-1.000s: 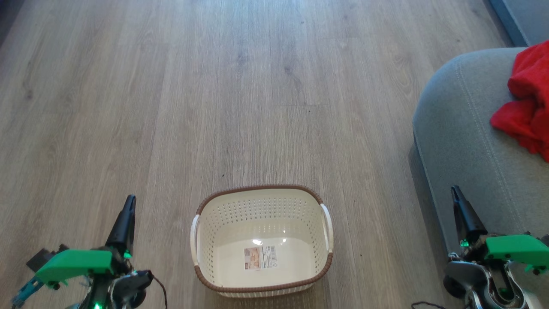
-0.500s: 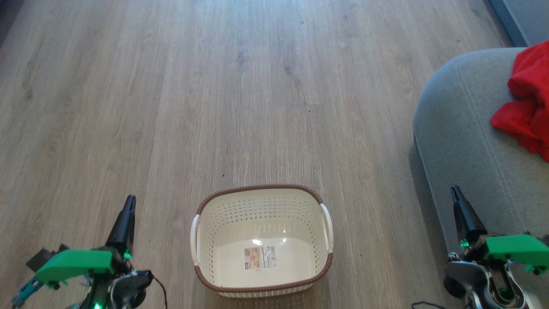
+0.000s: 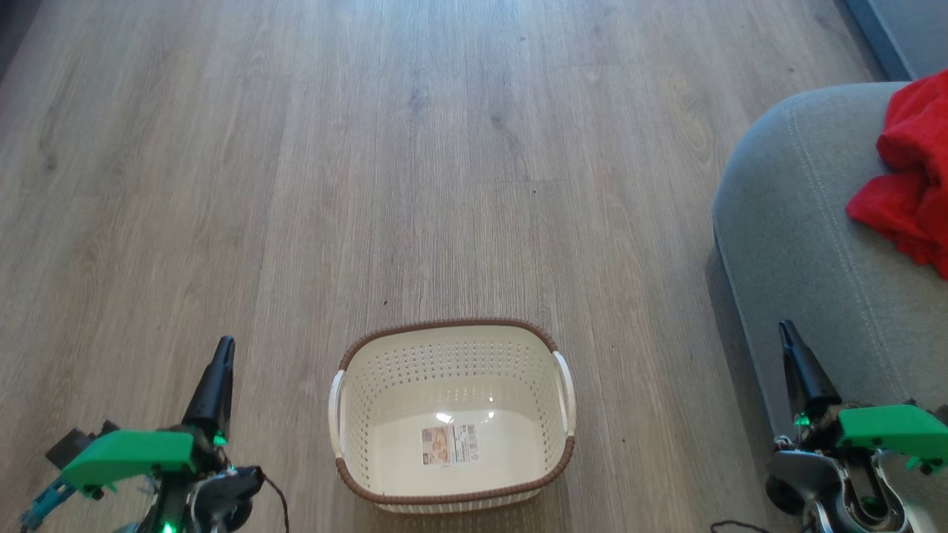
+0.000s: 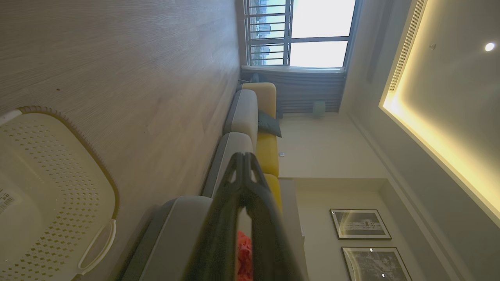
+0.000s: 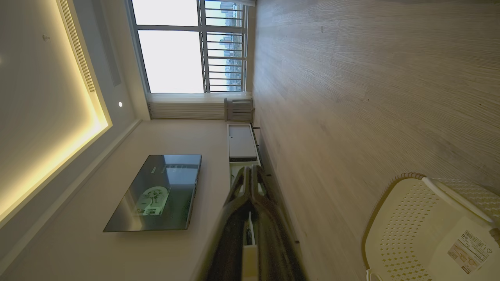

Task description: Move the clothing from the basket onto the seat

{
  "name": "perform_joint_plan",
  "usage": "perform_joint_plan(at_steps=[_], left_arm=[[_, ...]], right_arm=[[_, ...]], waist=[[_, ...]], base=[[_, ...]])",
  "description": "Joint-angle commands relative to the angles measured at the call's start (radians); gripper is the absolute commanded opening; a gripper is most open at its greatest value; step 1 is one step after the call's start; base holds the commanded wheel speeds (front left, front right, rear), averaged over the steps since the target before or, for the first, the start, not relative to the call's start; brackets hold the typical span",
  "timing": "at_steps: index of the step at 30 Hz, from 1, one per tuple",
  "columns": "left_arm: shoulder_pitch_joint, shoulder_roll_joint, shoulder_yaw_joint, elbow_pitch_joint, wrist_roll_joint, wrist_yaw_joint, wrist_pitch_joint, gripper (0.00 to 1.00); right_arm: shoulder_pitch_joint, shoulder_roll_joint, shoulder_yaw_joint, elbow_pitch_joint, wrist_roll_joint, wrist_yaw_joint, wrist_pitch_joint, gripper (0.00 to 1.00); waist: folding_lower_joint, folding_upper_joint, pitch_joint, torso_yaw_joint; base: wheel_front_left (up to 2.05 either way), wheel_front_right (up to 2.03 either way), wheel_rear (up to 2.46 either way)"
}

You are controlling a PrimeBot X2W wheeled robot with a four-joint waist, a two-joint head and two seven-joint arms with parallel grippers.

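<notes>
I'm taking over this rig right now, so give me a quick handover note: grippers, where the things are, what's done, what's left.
Left gripper: jaws shut, empty, left of the basket.
Right gripper: jaws shut, empty, by the near corner of the seat.
Basket: on the floor, holds just its label.
Red clothing: lying on the grey seat, partly out of frame.
Done: basket emptied onto seat.
Left: apparently nothing to move.

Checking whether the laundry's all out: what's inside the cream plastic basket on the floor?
The cream perforated plastic basket holds just a printed label stuck to its bottom. The inner face of its near wall is hidden behind the brown rim.
</notes>
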Motion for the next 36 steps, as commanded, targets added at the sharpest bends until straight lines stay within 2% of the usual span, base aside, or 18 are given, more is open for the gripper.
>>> perform_joint_plan(at_steps=[1,36], left_arm=[[-0.048,0.008,0.034,-0.033,-0.006,-0.009,0.007,0.00],[-0.048,0.008,0.034,-0.033,-0.006,-0.009,0.007,0.00]], right_arm=[[-0.056,-0.004,0.017,-0.039,0.006,0.000,0.004,0.00],[-0.056,-0.004,0.017,-0.039,0.006,0.000,0.004,0.00]], waist=[[0.0000,0.0000,0.000,0.000],[0.0000,0.0000,0.000,0.000]], base=[[0.00,0.00,0.00],[0.00,0.00,0.00]])
